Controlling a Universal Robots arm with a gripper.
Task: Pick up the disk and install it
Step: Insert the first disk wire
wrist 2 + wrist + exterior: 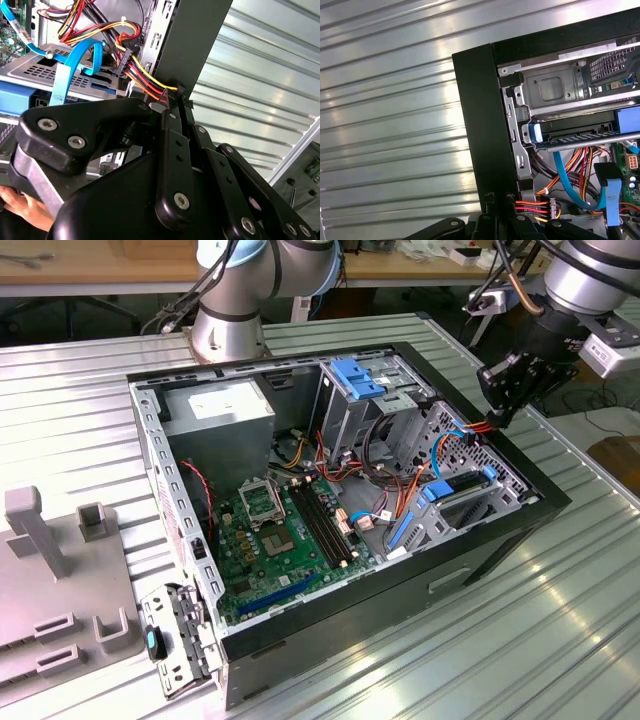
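The disk [460, 487], a dark slab in a bright blue carrier, sits in the drive cage at the corner of the open computer case on the exterior view's right. In the first wrist view the disk [575, 128] lies in its bay behind the case's black wall. My gripper [497, 420] hangs just outside that wall, above and beyond the disk. Its fingertips [176, 95] are closed together on a bundle of red, orange and yellow power wires [145, 80]. The same wires [532, 205] run from a black connector to the gripper [499, 198].
The case's black wall [480, 125] stands right beside the fingers. A light-blue ribbed latch piece [355, 375] tops the upper bays. Blue cables [62, 75] loop over the cage. A second arm's base [230, 315] stands behind the case, grey fixtures [40, 530] at the exterior view's left.
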